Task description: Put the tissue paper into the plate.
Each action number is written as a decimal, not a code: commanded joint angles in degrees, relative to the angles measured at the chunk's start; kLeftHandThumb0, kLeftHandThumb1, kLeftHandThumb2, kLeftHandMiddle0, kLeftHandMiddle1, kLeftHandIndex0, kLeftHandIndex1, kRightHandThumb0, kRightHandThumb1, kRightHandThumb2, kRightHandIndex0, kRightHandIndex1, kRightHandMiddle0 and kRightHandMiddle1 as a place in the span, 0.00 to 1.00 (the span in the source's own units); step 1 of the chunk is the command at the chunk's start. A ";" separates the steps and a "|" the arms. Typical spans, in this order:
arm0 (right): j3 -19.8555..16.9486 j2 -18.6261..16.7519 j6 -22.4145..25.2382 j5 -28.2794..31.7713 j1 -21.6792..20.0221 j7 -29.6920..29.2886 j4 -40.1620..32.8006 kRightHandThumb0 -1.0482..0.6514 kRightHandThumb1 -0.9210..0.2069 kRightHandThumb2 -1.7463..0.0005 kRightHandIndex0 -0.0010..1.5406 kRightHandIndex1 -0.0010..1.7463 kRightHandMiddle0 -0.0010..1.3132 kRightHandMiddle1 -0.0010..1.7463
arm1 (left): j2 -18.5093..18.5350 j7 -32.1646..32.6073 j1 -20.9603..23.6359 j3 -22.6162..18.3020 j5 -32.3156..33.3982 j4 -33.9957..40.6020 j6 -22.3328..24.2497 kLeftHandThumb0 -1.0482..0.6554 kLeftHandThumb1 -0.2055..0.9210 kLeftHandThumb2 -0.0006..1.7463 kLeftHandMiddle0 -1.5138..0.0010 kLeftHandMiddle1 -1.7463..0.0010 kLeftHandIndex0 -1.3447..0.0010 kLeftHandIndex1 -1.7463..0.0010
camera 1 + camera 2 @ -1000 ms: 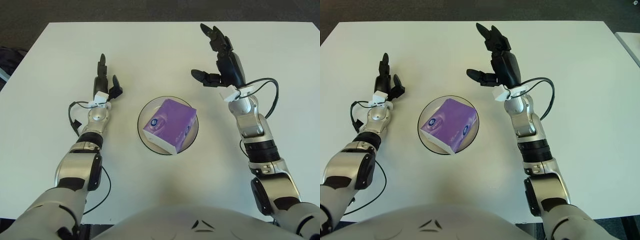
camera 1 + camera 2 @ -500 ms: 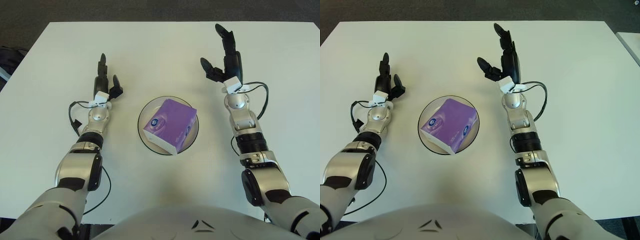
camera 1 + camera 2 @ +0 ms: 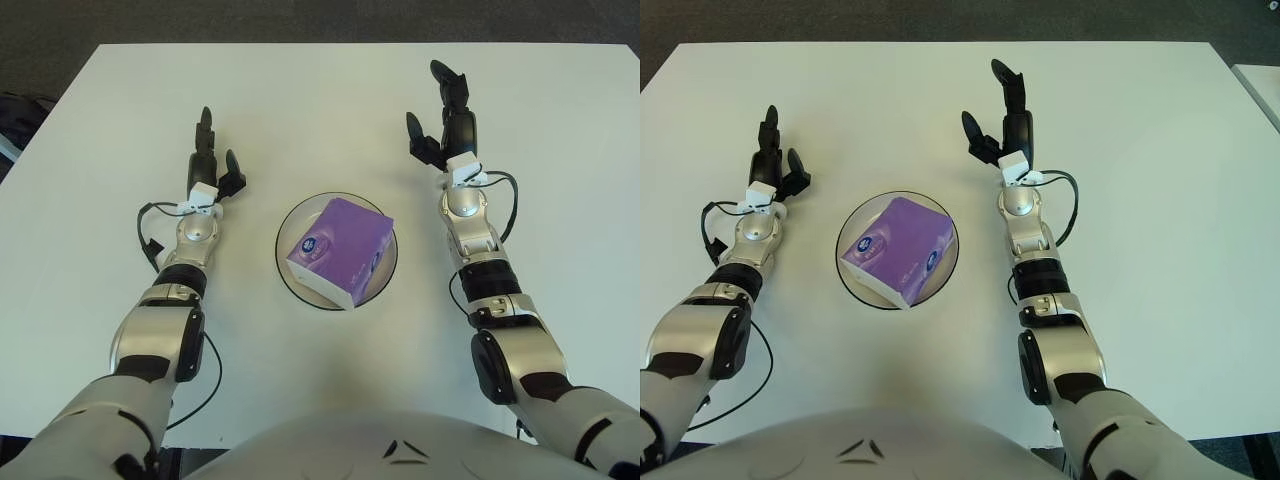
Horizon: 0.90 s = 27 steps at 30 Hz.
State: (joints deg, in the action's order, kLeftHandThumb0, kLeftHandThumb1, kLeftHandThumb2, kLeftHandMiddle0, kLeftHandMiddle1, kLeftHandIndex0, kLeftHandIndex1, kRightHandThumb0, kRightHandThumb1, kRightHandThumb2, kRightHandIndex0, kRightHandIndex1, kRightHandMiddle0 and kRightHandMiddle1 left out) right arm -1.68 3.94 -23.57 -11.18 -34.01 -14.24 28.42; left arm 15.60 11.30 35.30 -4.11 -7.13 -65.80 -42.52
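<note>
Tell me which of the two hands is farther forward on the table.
The right hand, right of the plate. Its fingertips reach nearer the table's far edge than the left hand, on the plate's left.

Bare table [image 3: 320, 110] surrounds plate [image 3: 290, 268] between robot hands

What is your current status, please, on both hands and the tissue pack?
Left hand and right hand open, empty, flanking plate. Purple tissue pack in plate. Nothing in the way.
</note>
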 commanded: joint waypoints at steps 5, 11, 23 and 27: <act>-1.86 -1.56 -2.11 4.59 -1.10 0.91 4.99 0.16 0.00 0.60 0.10 0.12 0.00 0.30 | -3.93 0.04 -11.50 0.76 -0.51 -5.47 0.61 0.07 1.00 0.62 0.96 0.99 0.99 0.99; -1.87 -2.45 -0.96 5.63 -0.26 1.20 6.33 0.17 0.00 0.57 0.10 0.12 0.00 0.30 | -3.75 -0.12 -11.46 0.81 -0.56 -5.45 1.05 0.07 1.00 0.62 0.95 0.98 0.99 0.98; -2.24 -3.57 1.58 7.23 1.97 2.26 6.57 0.19 0.00 0.57 0.10 0.12 0.00 0.28 | -3.61 -0.66 -11.55 0.51 -0.11 -4.99 1.33 0.08 1.00 0.63 0.95 0.99 1.00 0.94; -2.39 -3.69 2.05 7.52 3.09 2.31 6.32 0.19 0.00 0.58 0.10 0.12 0.00 0.28 | -3.67 -0.68 -11.59 0.47 -0.05 -4.85 1.25 0.08 1.00 0.63 0.94 0.99 1.00 0.94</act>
State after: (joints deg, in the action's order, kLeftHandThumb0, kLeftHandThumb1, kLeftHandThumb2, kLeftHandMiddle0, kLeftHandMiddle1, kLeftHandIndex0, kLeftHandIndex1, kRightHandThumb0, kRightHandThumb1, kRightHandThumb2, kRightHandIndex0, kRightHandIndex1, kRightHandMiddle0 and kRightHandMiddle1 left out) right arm -3.03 0.69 -22.59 -5.22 -33.97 -12.07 34.16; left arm 15.61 11.13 35.21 -4.21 -7.05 -65.51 -42.45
